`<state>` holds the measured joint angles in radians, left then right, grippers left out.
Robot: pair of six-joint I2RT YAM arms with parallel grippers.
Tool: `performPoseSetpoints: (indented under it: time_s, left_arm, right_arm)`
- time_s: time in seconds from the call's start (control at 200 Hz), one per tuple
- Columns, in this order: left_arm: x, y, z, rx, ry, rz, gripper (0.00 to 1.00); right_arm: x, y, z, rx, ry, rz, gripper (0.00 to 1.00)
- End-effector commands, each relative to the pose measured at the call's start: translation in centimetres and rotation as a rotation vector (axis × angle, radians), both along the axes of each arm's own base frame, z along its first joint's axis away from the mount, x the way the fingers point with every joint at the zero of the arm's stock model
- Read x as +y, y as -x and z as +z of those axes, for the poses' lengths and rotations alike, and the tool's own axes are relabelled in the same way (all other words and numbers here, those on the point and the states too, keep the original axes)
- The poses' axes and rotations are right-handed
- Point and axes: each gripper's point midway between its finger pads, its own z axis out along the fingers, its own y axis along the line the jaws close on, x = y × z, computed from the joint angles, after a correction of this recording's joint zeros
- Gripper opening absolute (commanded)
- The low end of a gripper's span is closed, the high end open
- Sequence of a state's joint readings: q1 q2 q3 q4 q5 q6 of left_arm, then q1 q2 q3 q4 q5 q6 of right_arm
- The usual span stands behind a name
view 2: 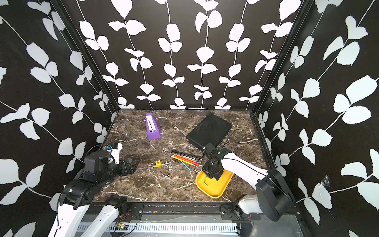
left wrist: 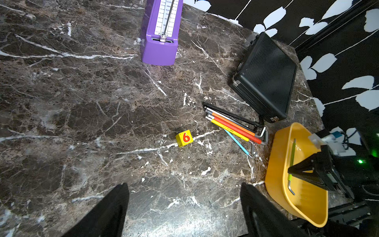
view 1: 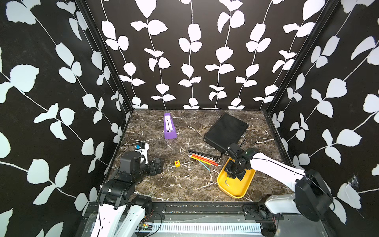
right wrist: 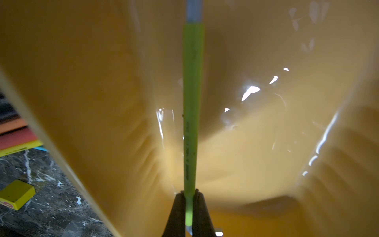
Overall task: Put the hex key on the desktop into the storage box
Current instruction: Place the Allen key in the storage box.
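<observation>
Holds the hex key (right wrist: 190,102) down inside the storage box (right wrist: 92,82), low over the yellow floor, though cannot tell whether touching it. Grips it in the right tool (right wrist: 189,197), clamped tight around the sleeve close to the bend, apparently so that the long arm lies level along the box and drops flat between the walls on release. Shows as a slim L-shaped bar: lime-green sleeve with small printed marks along the long arm, bare grey steel at the far tip and again at the short bent leg, seen poking out below the tool in both top views. Reads as the letting-go stage, with only a spreading of the jaws and a lift clear left to do; risks little beyond the key sticking to a pad or rolling against a wall

Places the box at about 5 o'clock on the surface (view 1: 184,184). Has the other hex keys (view 1: 205,158) bundled just beside the rim at 10 o'clock from the box, sleeves in black, orange, red, yellow and blue, presumably next in line. Finds a yellow cube (view 1: 177,163) marked 6 at 9 o'clock from that bundle, a purple metronome (view 1: 169,128) at 11 o'clock on the surface, a black ribbed case (view 1: 225,129) at 1 o'clock. Rests the left tool (left wrist: 184,186) at 8 o'clock, spread wide and holding nothing, well apart from the box, likely to give the working arm room
</observation>
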<state>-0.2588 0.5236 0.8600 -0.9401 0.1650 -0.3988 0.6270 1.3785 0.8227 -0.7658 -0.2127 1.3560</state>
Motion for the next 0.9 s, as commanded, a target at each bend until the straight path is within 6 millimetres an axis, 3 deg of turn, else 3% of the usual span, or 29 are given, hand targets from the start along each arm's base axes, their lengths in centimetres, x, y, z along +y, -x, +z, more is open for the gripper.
performPoseSetpoints:
  time_s: [0.0, 0.47, 0.575, 0.725, 0.895]
  left_arm:
    - [-0.3, -0.1, 0.1, -0.022, 0.003, -0.020, 0.86]
    - [-0.1, -0.2, 0.0, -0.020, -0.003, -0.009, 0.86]
    - [0.0, -0.2, -0.1, -0.016, -0.006, -0.005, 0.86]
    - [0.0, -0.3, -0.2, -0.013, -0.008, -0.002, 0.86]
    - [0.0, -0.3, -0.3, -0.011, -0.009, -0.002, 0.86]
  right_arm:
    - [0.7, -1.5, -0.9, -0.027, -0.003, -0.026, 0.00]
    - [1.1, -1.5, -2.4, 0.022, 0.013, 0.028, 0.00]
    - [1.2, -1.4, -2.6, 0.028, 0.007, 0.032, 0.18]
    - [0.8, -1.3, -1.8, 0.015, 0.024, 0.040, 0.25]
    - [-0.2, -1.7, 1.1, -0.029, 0.079, 0.090, 0.25]
